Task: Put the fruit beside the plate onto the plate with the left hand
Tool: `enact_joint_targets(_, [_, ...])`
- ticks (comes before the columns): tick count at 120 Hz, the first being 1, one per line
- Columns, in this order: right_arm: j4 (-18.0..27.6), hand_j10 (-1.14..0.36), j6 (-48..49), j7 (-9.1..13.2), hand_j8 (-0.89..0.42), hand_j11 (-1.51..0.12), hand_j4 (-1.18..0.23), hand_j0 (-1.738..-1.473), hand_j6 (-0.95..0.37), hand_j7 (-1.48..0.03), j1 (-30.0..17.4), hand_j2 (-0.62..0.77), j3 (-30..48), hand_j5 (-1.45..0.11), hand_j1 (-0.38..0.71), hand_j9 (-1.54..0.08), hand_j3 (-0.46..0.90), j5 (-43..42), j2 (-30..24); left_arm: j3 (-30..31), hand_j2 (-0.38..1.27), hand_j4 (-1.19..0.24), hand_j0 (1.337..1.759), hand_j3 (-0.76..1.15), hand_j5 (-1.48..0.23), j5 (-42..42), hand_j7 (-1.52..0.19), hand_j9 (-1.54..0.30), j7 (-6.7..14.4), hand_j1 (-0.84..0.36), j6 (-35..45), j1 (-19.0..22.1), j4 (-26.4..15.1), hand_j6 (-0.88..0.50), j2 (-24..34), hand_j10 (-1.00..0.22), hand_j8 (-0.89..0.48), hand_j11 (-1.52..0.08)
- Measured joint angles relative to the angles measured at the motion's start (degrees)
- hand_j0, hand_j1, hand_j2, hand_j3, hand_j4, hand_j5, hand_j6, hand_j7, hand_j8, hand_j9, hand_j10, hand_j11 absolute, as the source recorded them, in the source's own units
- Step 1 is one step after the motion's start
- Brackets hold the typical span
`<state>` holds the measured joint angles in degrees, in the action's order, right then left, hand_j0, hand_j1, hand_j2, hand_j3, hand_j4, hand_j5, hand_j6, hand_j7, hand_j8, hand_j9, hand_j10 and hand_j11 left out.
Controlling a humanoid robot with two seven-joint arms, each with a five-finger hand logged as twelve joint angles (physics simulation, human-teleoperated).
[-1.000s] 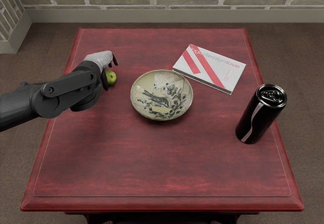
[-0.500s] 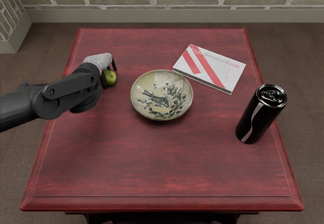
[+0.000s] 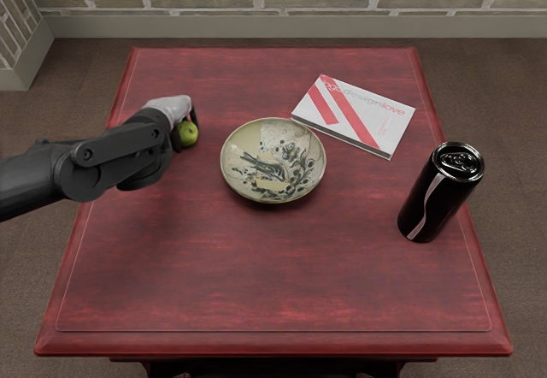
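Observation:
A small green fruit sits at the left side of the red table, just left of the patterned plate. My left hand comes in from the left edge and its fingers are curled over and around the fruit, covering its left side. The fruit looks held close to the table surface; whether it still touches the table I cannot tell. The plate holds nothing. The right arm is out of view.
A white book with red stripes lies at the back right of the plate. A black can stands upright near the table's right edge. The table's front half is bare wood.
The left hand's fingers have curled down tighter around the fruit, and hand and fruit have shifted very slightly toward the front.

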<state>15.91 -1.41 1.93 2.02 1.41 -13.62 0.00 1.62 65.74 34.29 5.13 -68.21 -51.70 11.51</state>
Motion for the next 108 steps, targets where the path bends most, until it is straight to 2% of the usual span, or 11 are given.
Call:
enact_joint_targets(14, [0.0,0.00,0.0,0.0,0.00,0.00,0.00,-1.658,0.00,0.00,0.0,0.00,0.0,0.00,-0.35,0.00,0.00,0.0,0.0,0.0,-0.04,-0.58,1.652,0.00,-0.60,-0.4,-0.65,-0.73,-0.1,-0.27,-1.1,-0.2,-0.2,-0.42,0.3,-0.53,-0.43,-0.73])
enact_joint_targets(19, [0.0,0.00,0.0,0.0,0.00,0.00,0.00,-1.658,0.00,0.00,0.0,0.00,0.0,0.00,-0.35,0.00,0.00,0.0,0.0,-0.1,-0.05,-0.57,1.652,0.00,-0.60,-0.5,-0.66,-0.74,-0.1,-0.28,-1.3,-0.2,-0.3,-0.40,0.3,-0.54,-0.37,-0.73])
enact_joint_targets(35, [0.0,0.00,0.0,0.0,0.00,0.00,0.00,-1.658,0.00,0.00,0.0,0.00,0.0,0.00,-0.35,0.00,0.00,0.0,0.0,-0.1,-0.05,-0.56,1.650,0.00,-0.68,-1.0,-0.73,-0.78,0.0,-0.27,-1.6,-0.2,-0.3,-0.40,0.3,-0.53,-0.36,-0.78])
enact_joint_targets(51, [0.0,0.00,0.0,0.0,0.00,0.00,0.00,-1.658,0.00,0.00,0.0,0.00,0.0,0.00,-0.35,0.00,0.00,0.0,0.0,-0.1,0.03,-0.56,1.649,0.00,-0.75,-1.8,-0.78,-0.82,0.0,-0.27,-1.9,-0.3,-0.3,-0.40,0.3,-0.54,-0.35,-0.82])
enact_joint_targets(54, [0.0,0.00,0.0,0.0,0.00,0.00,0.00,-1.658,0.00,0.00,0.0,0.00,0.0,0.00,-0.35,0.00,0.00,0.0,0.0,-0.1,0.11,-0.56,1.650,0.00,-0.76,-2.8,-0.79,-0.82,0.0,-0.27,-2.0,-1.4,-0.2,-0.41,0.5,-0.54,-0.36,-0.82])
enact_joint_targets(59, [0.0,0.00,0.0,0.0,0.00,0.00,0.00,-1.658,0.00,0.00,0.0,0.00,0.0,0.00,-0.35,0.00,0.00,0.0,0.0,0.0,0.07,-0.55,1.650,0.00,-0.78,-4.5,-0.80,-0.83,0.0,-0.27,-2.3,-2.5,-0.2,-0.41,1.0,-0.55,-0.39,-0.83])
enact_joint_targets(81, [0.0,0.00,0.0,0.0,0.00,0.00,0.00,-1.658,0.00,0.00,0.0,0.00,0.0,0.00,-0.35,0.00,0.00,0.0,0.0,-0.2,0.21,-0.56,1.653,0.00,-0.82,-14.6,-0.83,-0.84,0.2,-0.28,-4.1,-6.7,0.2,-0.42,3.8,-0.60,-0.41,-0.84])
enact_joint_targets(92, [0.0,0.00,0.0,0.0,0.00,0.00,0.00,-1.658,0.00,0.00,0.1,0.00,0.0,0.00,-0.35,0.00,0.00,0.0,0.0,-0.6,0.19,-0.56,1.654,0.00,-0.84,-21.9,-0.84,-0.85,0.3,-0.28,-5.9,-8.9,0.3,-0.41,4.8,-0.61,-0.40,-0.85])
enact_joint_targets(100, [0.0,0.00,0.0,0.0,0.00,0.00,0.00,-1.658,0.00,0.00,0.1,0.00,0.0,0.00,-0.35,0.00,0.00,0.0,0.0,-2.0,0.23,-0.56,1.654,0.00,-0.84,-26.4,-0.85,-0.85,0.3,-0.29,-7.9,-8.9,0.3,-0.41,5.1,-0.62,-0.40,-0.85])
enact_joint_targets(103, [0.0,0.00,0.0,0.0,0.00,0.00,0.00,-1.658,0.00,0.00,0.1,0.00,0.0,0.00,-0.35,0.00,0.00,0.0,0.0,-3.1,0.32,-0.57,1.655,0.00,-0.85,-28.0,-0.84,-0.85,0.3,-0.29,-9.4,-9.1,0.4,-0.42,7.0,-0.62,-0.42,-0.85])
enact_joint_targets(108, [0.0,0.00,0.0,0.0,0.00,0.00,0.00,-1.658,0.00,0.00,0.1,0.00,0.0,0.00,-0.35,0.00,0.00,0.0,0.0,-5.2,0.27,-0.55,1.656,0.00,-0.85,-30.0,-0.85,-0.84,0.4,-0.31,-12.7,-9.7,0.5,-0.40,8.2,-0.62,-0.41,-0.84])
